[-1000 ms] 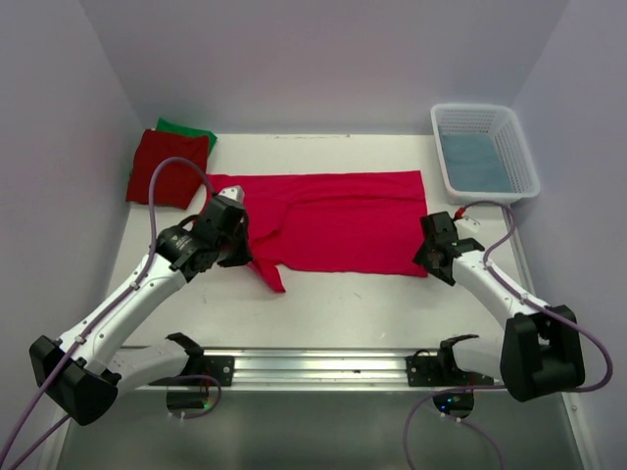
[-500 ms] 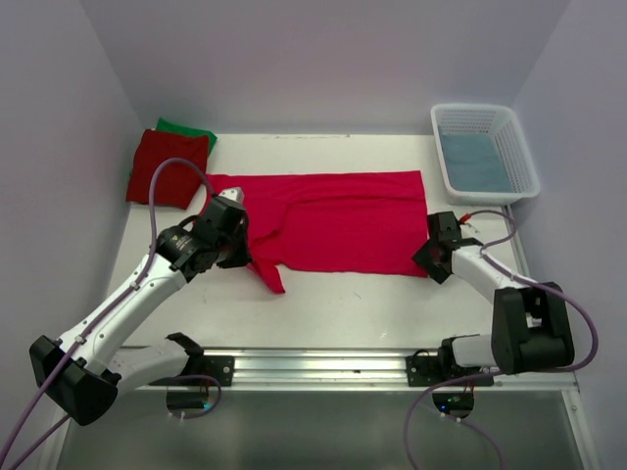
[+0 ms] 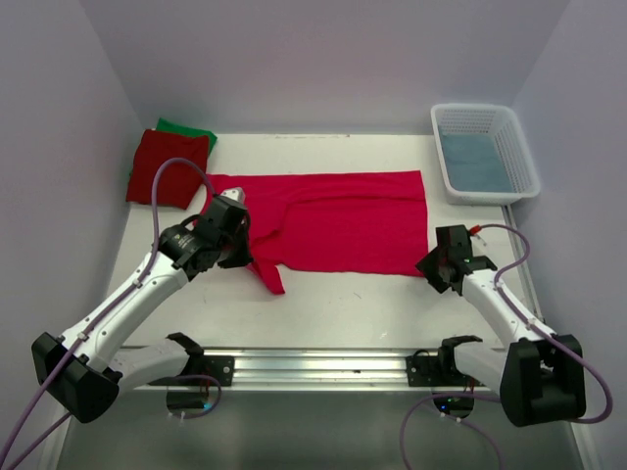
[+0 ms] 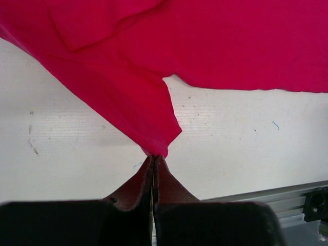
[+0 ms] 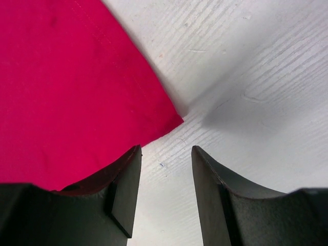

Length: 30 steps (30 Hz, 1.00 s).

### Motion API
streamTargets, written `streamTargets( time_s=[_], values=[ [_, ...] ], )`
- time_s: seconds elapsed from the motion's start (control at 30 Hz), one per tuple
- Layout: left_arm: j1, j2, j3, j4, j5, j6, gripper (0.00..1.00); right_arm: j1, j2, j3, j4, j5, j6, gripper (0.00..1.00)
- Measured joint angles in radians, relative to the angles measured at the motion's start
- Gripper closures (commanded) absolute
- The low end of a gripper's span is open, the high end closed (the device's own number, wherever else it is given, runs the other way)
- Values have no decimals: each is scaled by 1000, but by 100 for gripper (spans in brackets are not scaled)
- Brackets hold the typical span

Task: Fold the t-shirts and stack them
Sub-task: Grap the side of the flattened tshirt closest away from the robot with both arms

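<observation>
The bright crimson-pink t-shirt point(image 3: 338, 220) lies spread flat mid-table. My left gripper point(image 3: 243, 253) is shut on the tip of its near-left sleeve point(image 4: 154, 138), which it pinches well above the table point(image 4: 230, 143). My right gripper point(image 3: 432, 266) is open just off the shirt's near right corner point(image 5: 171, 120). Its left fingertip point(image 5: 130, 159) is at the cloth's edge and bare table shows between the jaws. The darker red t-shirt point(image 3: 167, 166) lies folded at the back left on top of the green one point(image 3: 191, 129).
A white latticed basket point(image 3: 519, 147) holding blue cloth stands at the back right. The metal rail point(image 3: 313, 367) with both arm bases runs along the near edge. Walls close in on the left, right and back.
My right gripper has turned and shifted slightly, staying by the shirt's near right corner. The left gripper and the shirt have barely moved.
</observation>
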Motion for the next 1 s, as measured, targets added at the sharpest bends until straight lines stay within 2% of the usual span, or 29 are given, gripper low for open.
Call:
streamTargets(
  time_s=[0.23,0.83,0.93,1.0],
  values=[
    [0,1,0,0,2,0,100,0,85,0,-2,0,1,52],
    [0,1,-4,0,2,-2,100,0,157,3,74,58,18,55],
    [0,1,-14,0,2,-2,100,-2,179,14,96,69,18,57],
    [0,1,-16,0,3,-2,100,-5,196,22,112,75,17,63]
  ],
)
